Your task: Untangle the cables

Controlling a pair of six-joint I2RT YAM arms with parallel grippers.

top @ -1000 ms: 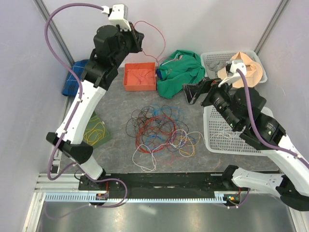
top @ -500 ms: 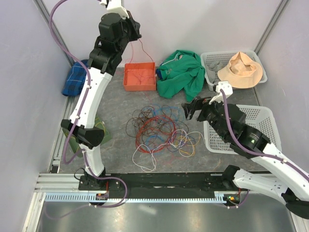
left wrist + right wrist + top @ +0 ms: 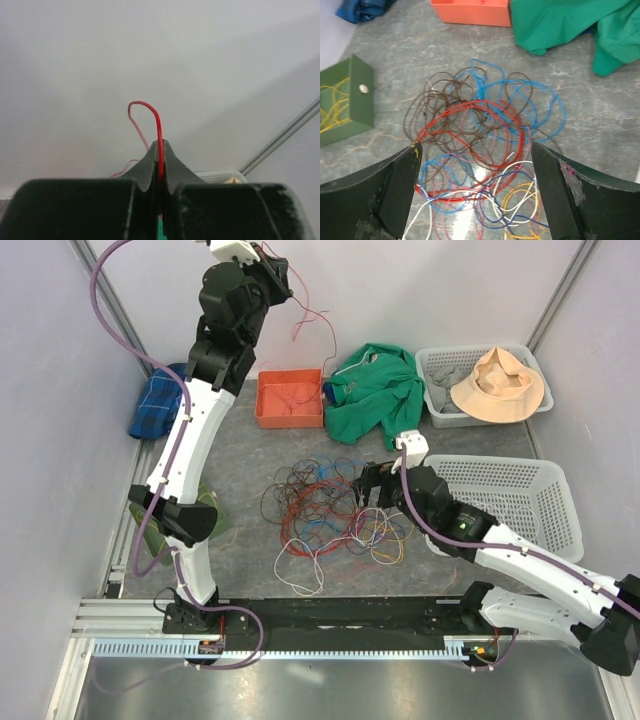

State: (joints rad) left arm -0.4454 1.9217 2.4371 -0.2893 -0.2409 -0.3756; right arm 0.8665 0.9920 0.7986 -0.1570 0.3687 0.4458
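The cables [image 3: 335,510] lie in a loose tangle of red, blue, brown, white, yellow and pink loops on the grey table. My left gripper [image 3: 275,275] is raised high at the back, shut on one thin red cable [image 3: 318,315] that trails down toward the orange box. In the left wrist view the red cable [image 3: 158,120] arcs up out of the closed left gripper [image 3: 160,145]. My right gripper [image 3: 372,485] hovers at the right side of the tangle. In the right wrist view the right gripper [image 3: 475,147] stands wide open above the cables [image 3: 485,135], nothing between its fingers.
An orange box [image 3: 262,400] sits behind the tangle, with a green cloth [image 3: 375,385] to its right. A white basket [image 3: 560,490] is at the right and another holds a hat [image 3: 500,380]. A green box [image 3: 362,105] with yellow wires and a blue cloth [image 3: 155,400] are at the left.
The left gripper rose higher at the back, lifting the red cable with it. The right arm swung left and down from the white basket to above the tangle, still open.
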